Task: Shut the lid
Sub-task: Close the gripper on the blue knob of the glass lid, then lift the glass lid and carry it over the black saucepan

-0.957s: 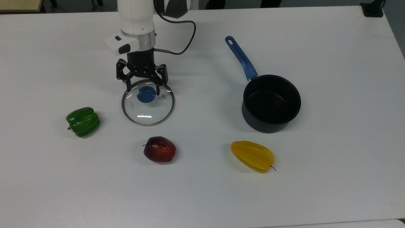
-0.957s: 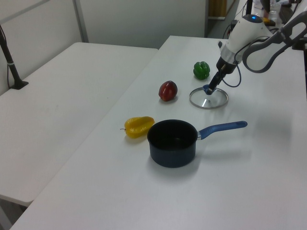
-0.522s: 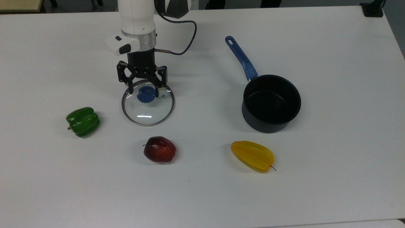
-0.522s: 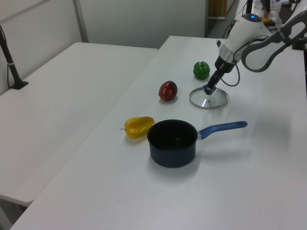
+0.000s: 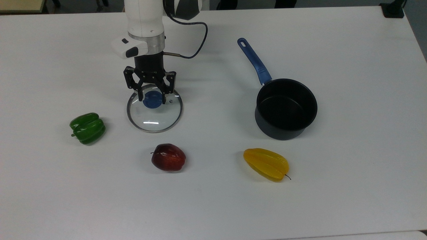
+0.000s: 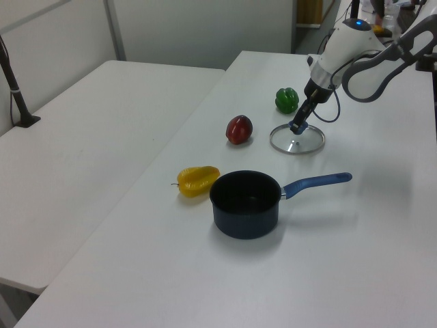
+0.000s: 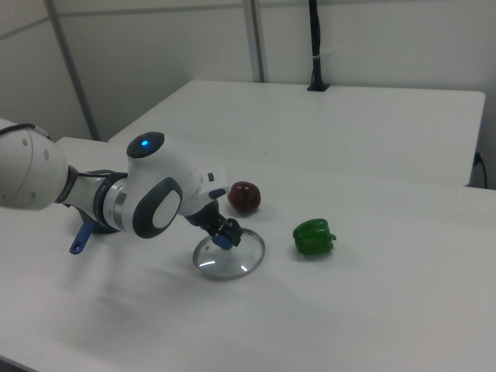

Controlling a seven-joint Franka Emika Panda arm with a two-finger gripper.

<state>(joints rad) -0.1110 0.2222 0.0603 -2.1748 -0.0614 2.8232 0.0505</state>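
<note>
- The dark, round saucepan (image 5: pixel 286 108) with a long blue handle (image 5: pixel 254 61) stands uncovered on the white table (image 5: pixel 350 66); its smooth black interior holds nothing.
- The round clear glass lid with a metal rim (image 5: pixel 154 111) lies flat on the table, well apart from the saucepan, toward the top view's left; its glass shines with a pale streak of reflected light.
- The black two-finger gripper (image 5: pixel 152 99) points down over the lid, its fingers closed in narrowly on either side of the blue central knob (image 5: pixel 152 100), gripping it.
- In the left view the gripper (image 6: pixel 296 128) meets the lid (image 6: pixel 297 139) at its centre; in the right view the gripper (image 7: pixel 225 234) sits on the lid (image 7: pixel 229 256) likewise.
- A glossy green bell pepper (image 5: pixel 87 128) with lobed sides lies on the top view's left of the lid.
- A shiny dark red apple (image 5: pixel 168 157) lies in front of the lid, toward the top view's lower edge.
- A waxy yellow ridged starfruit (image 5: pixel 266 164) lies near the saucepan, toward the top view's lower edge.
</note>
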